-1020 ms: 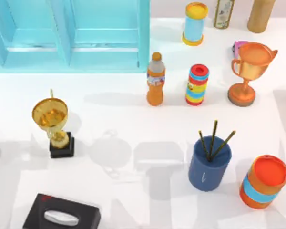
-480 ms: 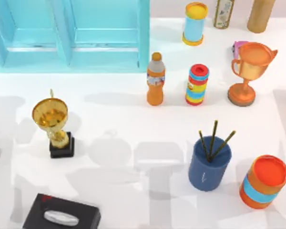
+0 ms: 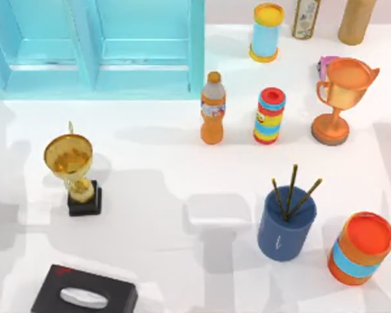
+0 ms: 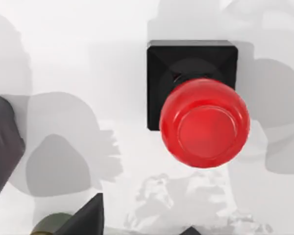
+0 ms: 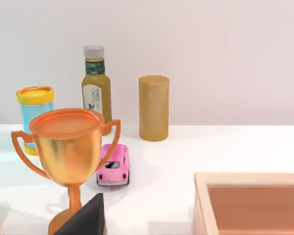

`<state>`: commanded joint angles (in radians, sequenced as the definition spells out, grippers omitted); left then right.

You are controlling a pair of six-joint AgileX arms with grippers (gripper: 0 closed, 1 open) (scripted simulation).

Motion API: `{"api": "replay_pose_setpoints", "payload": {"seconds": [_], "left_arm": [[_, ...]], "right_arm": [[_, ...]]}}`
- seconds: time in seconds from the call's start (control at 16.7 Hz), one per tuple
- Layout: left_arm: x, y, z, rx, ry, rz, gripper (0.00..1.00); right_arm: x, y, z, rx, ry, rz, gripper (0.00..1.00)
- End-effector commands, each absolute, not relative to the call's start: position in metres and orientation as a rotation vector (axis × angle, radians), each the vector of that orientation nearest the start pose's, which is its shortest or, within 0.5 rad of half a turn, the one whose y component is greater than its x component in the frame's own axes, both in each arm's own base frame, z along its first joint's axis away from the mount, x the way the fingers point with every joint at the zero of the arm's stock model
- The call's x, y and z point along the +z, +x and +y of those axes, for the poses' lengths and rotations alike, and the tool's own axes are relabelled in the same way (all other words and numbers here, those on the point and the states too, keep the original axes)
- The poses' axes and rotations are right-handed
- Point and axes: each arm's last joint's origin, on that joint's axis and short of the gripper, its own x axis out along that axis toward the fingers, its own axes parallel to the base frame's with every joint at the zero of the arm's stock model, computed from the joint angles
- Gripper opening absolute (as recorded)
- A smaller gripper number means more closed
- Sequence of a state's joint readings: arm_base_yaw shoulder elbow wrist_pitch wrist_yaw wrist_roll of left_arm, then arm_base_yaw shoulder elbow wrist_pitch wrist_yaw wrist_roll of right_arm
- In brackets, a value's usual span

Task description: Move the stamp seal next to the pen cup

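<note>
A: Across the top view, where was the pen cup?

B: Lower right: a dark blue cylindrical pen cup [image 3: 287, 225] holding thin pens.

A: And the left wrist view?

B: Right of centre stood the red-knobbed, black-based stamp seal [image 4: 196, 105], ungripped. I judged it the approach step; descending and closing came next. Jaw state: cannot tell, either arm.

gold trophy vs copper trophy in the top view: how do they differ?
The gold trophy sits at the table's left on a black square base; the copper trophy sits at the right on a round foot of its own colour. The gold one has a yellow-gold bowl, the copper one an orange-brown bowl. The copper trophy's two side handles show plainly; the gold one's are harder to make out. Both stand upright, cups open upward.
</note>
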<state>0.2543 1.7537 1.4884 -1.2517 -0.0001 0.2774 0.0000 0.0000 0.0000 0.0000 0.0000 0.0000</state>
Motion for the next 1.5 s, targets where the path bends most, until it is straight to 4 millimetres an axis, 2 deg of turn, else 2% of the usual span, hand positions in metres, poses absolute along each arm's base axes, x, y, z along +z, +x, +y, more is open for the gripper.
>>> {"api": "replay_pose_setpoints", "payload": {"seconds": [0.18, 0.54, 0.72, 1.02, 1.14, 1.44, 1.5], "left_arm": [[0.25, 0.332, 0.094, -0.015, 0.016, 1.568, 1.0], [0.248, 0.333, 0.093, -0.018, 0.019, 1.57, 1.0], [0.228, 0.335, 0.094, -0.017, 0.014, 1.577, 1.0], [0.168, 0.336, 0.095, -0.013, 0.018, 1.56, 1.0], [0.152, 0.334, 0.095, -0.016, 0.016, 1.569, 1.0], [0.149, 0.333, 0.095, -0.016, 0.015, 1.571, 1.0], [0.149, 0.333, 0.095, -0.016, 0.015, 1.571, 0.92]], "right_arm": [[0.16, 0.106, -0.001, 0.0, 0.0, 0.0, 1.0], [0.16, 0.106, -0.001, 0.0, 0.0, 0.0, 1.0], [0.16, 0.106, -0.001, 0.0, 0.0, 0.0, 1.0], [0.16, 0.106, -0.001, 0.0, 0.0, 0.0, 1.0], [0.16, 0.106, -0.001, 0.0, 0.0, 0.0, 1.0], [0.16, 0.106, -0.001, 0.0, 0.0, 0.0, 1.0], [0.16, 0.106, -0.001, 0.0, 0.0, 0.0, 1.0]]}}
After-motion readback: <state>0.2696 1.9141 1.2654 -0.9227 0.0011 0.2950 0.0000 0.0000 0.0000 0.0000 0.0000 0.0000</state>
